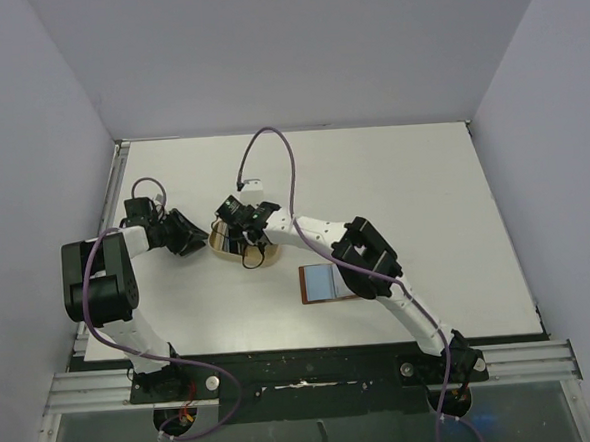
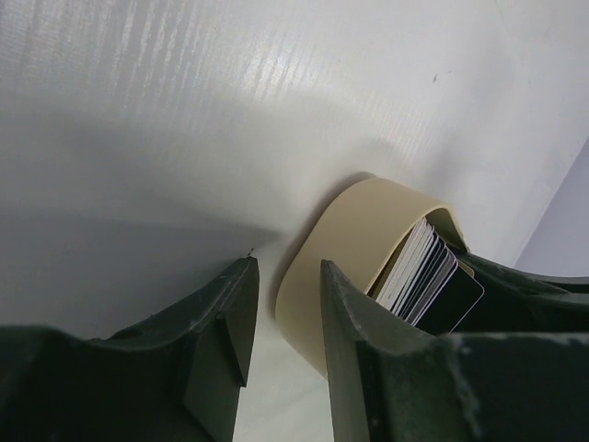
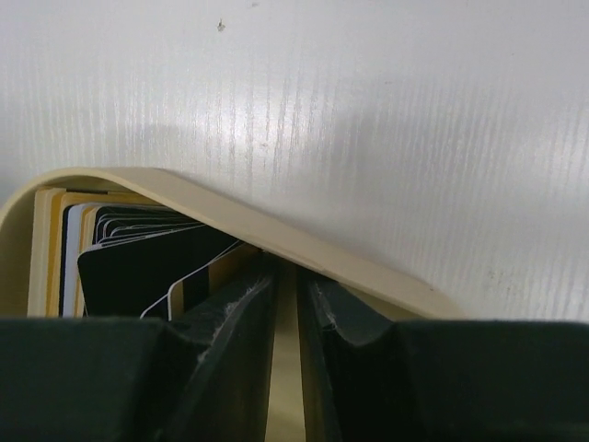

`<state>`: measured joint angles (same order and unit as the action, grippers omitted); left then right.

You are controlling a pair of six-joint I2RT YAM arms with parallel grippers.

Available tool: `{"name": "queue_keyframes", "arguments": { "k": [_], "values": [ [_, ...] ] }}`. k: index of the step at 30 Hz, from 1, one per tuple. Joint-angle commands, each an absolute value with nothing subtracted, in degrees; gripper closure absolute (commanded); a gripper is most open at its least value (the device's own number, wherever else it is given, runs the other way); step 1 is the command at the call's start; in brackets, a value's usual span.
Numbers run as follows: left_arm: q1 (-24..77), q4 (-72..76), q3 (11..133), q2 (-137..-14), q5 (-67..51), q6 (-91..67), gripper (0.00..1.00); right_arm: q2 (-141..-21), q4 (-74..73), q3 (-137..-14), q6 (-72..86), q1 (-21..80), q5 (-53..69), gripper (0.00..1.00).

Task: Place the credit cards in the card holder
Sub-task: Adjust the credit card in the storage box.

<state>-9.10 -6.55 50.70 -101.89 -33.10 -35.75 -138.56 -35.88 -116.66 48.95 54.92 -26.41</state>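
Top view: the task looks barely started. The card holder (image 1: 342,286) lies open on the table (image 1: 425,223), right of centre toward the near side, partly under the right arm (image 1: 378,266). A pale blue card (image 1: 319,281) shows on it; whether it sits in a slot or just lies on top, cannot tell. The tan tray (image 1: 220,248) sits left of centre, a small gap away from the card holder. The left gripper (image 1: 198,237) is at the tray's left end and the right gripper (image 1: 243,229) is over its far side. Nothing shows on the far and right parts of the table, so there is room there. The left table edge is near the left arm, which is tighter.

Left wrist view: the credit cards (image 2: 425,274) stand on edge in a packed stack inside the tray, so most are probably left to move. The left gripper's fingers (image 2: 225,331) are mostly closed, with the tray's rounded end in the gap. One finger reaches over the rim; whether it touches, cannot tell.

Right wrist view: the right gripper's fingers (image 3: 230,322) are nearly pressed together, reaching down inside the tray, a thin tan strip between them. Dark and pale cards lean just left of the fingers. The raised rim and tight stack likely leave little room to pick out one card.
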Motion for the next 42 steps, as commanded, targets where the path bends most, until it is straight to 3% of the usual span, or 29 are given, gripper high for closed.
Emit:
{"name": "queue_keyframes", "arguments": {
  "k": [1,13,33,42],
  "values": [
    [-7.82,-4.61,50.41,-99.45,-39.22,-36.94,0.68,-140.12,-29.69,-114.41,56.02,54.83,-24.26,0.82],
    [-7.47,-6.29,52.80,-98.75,-38.21,-35.74,0.69,-140.67,-26.32,-114.69,59.90,54.76,-25.61,0.83],
    [-5.44,-15.11,57.39,-89.54,-22.80,-28.57,0.66,-133.25,-22.54,-103.25,59.30,52.89,-22.04,0.84],
    [-1.30,-17.91,55.41,-86.05,-17.05,-25.86,0.57,-134.66,-19.14,-102.86,61.65,53.32,-17.21,0.84]
  ]
}}
